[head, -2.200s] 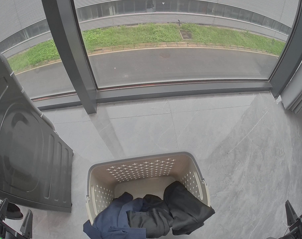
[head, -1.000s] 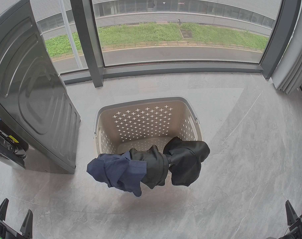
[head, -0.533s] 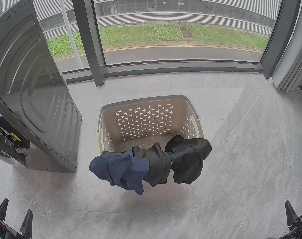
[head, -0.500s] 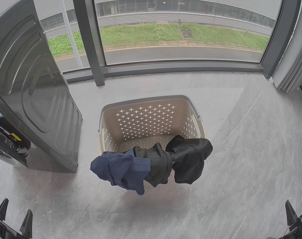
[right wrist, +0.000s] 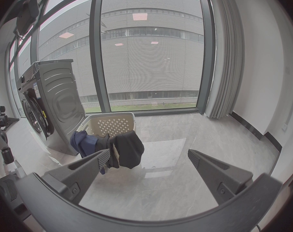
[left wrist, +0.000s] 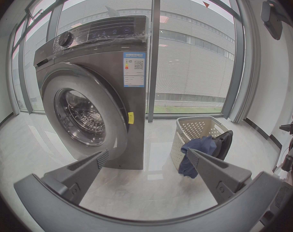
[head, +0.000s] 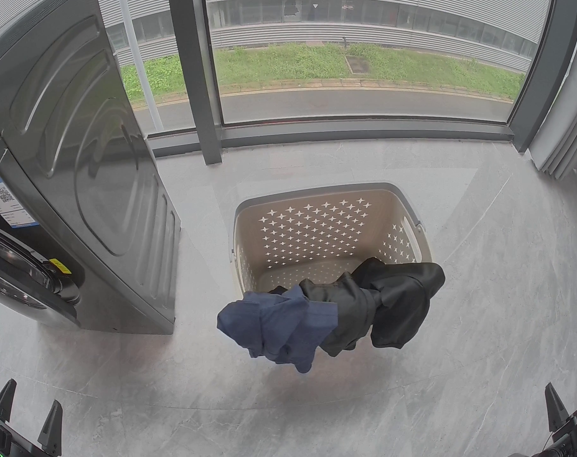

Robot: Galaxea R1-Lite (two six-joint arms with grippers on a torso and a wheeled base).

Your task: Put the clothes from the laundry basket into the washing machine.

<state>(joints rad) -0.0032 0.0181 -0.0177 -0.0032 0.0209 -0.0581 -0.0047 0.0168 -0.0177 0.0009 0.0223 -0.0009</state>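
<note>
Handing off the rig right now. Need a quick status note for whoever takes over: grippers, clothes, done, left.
Left gripper: open, empty, held low, facing the washing machine.
Right gripper: open, empty, held low, to the right of the laundry basket.
Basket stands on the floor beside the machine. A blue garment and black garments hang over its near rim.
Done: nothing grasped, nothing loaded.
Left: the machine door looks ajar, so check it and open it wider if needed, then move every garment into the drum.
</note>
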